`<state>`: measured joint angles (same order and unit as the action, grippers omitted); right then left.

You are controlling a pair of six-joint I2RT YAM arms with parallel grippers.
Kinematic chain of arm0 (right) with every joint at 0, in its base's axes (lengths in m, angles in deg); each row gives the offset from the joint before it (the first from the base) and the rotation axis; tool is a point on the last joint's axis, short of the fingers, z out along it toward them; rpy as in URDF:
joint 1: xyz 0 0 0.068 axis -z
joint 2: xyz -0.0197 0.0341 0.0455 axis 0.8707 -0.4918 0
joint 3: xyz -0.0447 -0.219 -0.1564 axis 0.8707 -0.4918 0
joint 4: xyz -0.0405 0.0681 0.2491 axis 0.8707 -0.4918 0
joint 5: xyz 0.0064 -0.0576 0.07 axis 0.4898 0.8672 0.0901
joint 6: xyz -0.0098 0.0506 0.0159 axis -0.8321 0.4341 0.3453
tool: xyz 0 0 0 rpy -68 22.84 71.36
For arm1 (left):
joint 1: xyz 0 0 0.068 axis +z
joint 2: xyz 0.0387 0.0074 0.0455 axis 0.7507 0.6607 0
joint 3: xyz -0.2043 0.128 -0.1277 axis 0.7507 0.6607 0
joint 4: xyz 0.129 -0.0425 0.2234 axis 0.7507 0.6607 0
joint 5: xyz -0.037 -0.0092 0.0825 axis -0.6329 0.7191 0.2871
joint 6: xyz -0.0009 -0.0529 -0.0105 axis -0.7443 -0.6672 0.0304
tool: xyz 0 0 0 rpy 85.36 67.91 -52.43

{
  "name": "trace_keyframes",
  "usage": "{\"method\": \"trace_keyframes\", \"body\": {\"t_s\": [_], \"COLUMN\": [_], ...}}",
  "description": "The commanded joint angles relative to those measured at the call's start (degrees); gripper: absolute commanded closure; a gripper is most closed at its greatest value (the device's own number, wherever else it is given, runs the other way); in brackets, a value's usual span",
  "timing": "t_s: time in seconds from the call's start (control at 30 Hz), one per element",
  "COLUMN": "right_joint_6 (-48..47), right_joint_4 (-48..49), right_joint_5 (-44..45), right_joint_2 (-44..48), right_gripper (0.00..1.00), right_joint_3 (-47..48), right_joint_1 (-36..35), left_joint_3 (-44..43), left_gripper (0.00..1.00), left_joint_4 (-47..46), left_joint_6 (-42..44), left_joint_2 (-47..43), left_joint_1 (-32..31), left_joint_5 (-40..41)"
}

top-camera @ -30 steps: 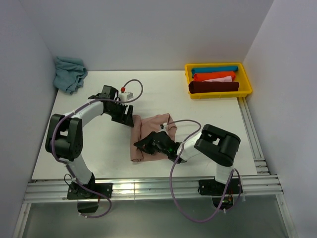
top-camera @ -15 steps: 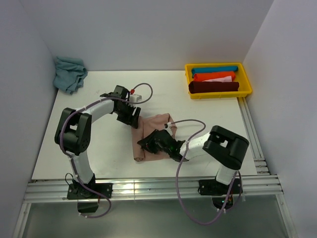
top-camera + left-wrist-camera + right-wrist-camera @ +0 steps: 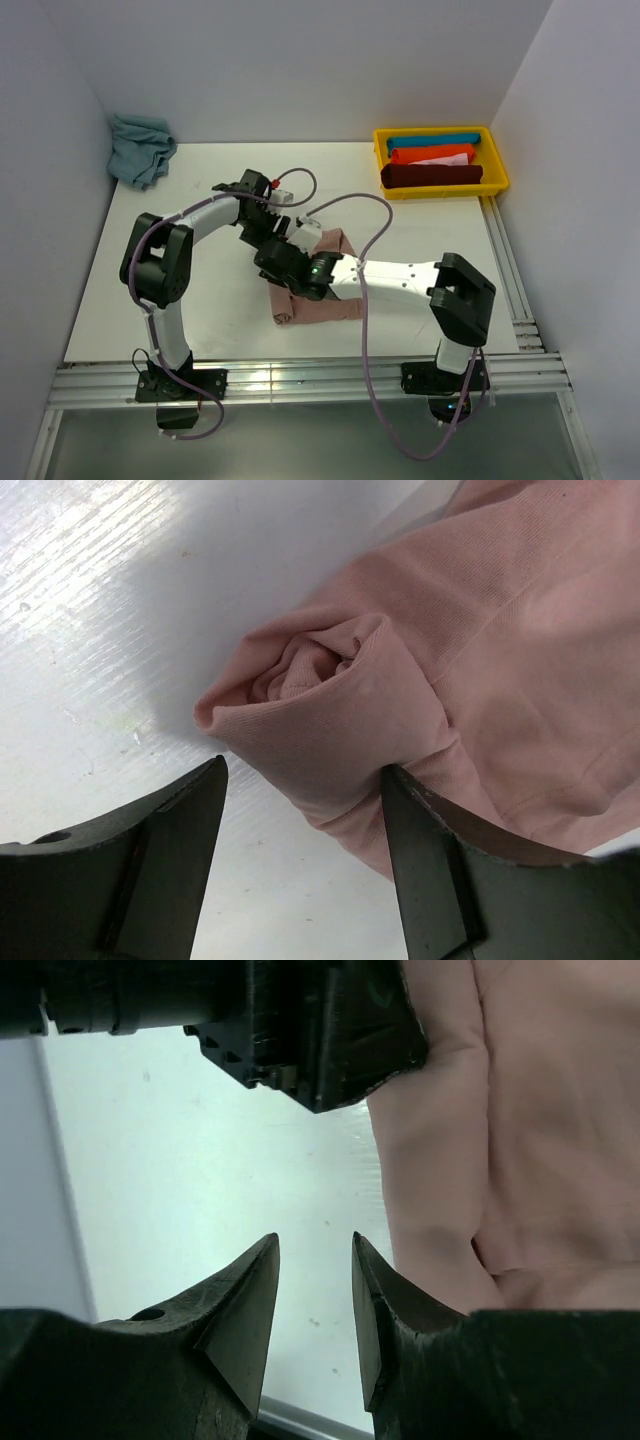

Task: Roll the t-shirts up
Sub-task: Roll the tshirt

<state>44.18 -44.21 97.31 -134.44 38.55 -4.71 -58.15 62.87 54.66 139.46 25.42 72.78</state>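
The dusty pink t-shirt (image 3: 318,308) lies on the white bench (image 3: 420,230), a little toward the near edge and about midway between the two arms. It is partly rolled, and both arms reach over it. From the left wrist you can see the coiled end of the roll lying between the fingers (image 3: 150,870) of the left end effector (image 3: 302,770). They stand spread wide on either side of it, with one finger right against the cloth, and I see no sign of squeezing. The right end effector (image 3: 314,1245) sits just beside the shirt's edge over bare bench. Its fingers (image 3: 240,1310) are parted by a narrow gap with nothing between them, and the black left end effector is just ahead of it. Far back on the right a yellow tray (image 3: 500,175) holds cloth rolls (image 3: 432,176) in blue, orange and dark red. A crumpled teal cloth (image 3: 140,148) sits in the back left corner.
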Motion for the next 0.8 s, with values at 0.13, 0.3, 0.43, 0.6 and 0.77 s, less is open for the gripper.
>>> {"method": "trace_keyframes", "body": {"t_s": [0.13, 0.3, 0.43, 0.6, 0.77], "right_joint_6": [-7.4, -7.9, -7.1, -6.5, -5.7], "right_joint_4": [-19.1, -22.9, -27.2, -31.4, -31.9], "right_joint_5": [8.4, 8.6, 9.9, 9.8, 8.4], "right_joint_2": [-10.6, -15.0, -18.3, -21.2, -22.4], "right_gripper": [0.57, 0.57, 0.55, 0.48, 0.45], "right_joint_3": [15.2, 18.9, 21.4, 23.9, 22.5], "right_joint_1": [-2.8, -2.9, -3.6, -5.2, -5.7], "left_joint_3": [-2.1, -2.0, -1.9, -1.7, 0.1], "left_gripper": [0.32, 0.32, 0.31, 0.3, 0.29], "left_joint_4": [-0.2, -0.3, -0.5, -0.9, -3.8], "left_joint_6": [-0.3, -0.3, -0.1, -0.1, -1.2], "left_joint_2": [1.6, 1.4, 1.2, 1.0, -2.0], "left_joint_1": [-1.1, -1.1, -1.3, -1.2, -1.3], "left_joint_5": [3.2, 3.1, 3.1, 2.7, 2.7]}}
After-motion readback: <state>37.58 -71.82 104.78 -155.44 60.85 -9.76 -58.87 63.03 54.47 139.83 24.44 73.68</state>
